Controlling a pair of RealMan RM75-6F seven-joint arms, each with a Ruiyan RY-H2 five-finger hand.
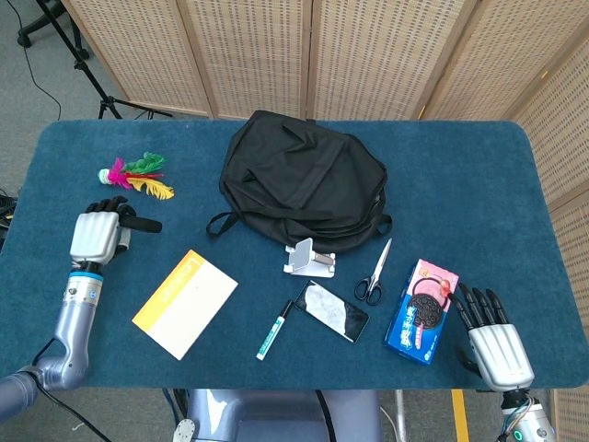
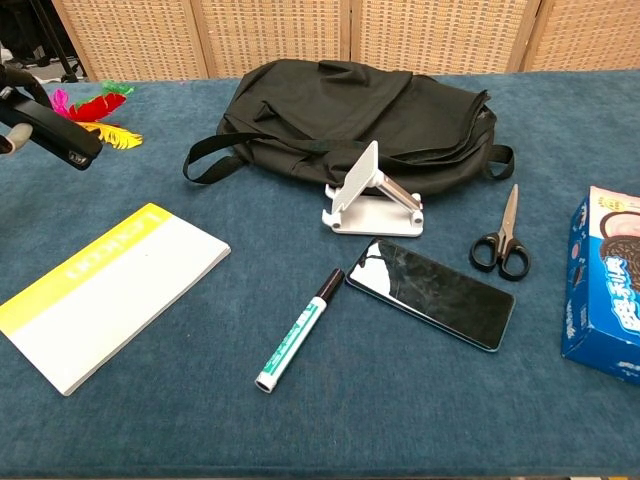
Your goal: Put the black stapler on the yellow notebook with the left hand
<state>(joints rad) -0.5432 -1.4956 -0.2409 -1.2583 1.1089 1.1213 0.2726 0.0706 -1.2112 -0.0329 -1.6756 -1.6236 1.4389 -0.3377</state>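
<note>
Dark blue carpet-like table cover. Black fabric backpack. Yellow-spined notebook with cream cover. Black-handled scissors. Blue cookie box, pink top. Pink, green, yellow feather shuttlecock. White marker, black cap.

- The left hand has a silver-grey back plate and black fingers.
- Its wrist narrows to a dark band with a blue ring, then a smooth grey metallic forearm.
- The right hand matches it: a ridged silver back, black segmented fingers, and a small green light at its wrist.
</note>
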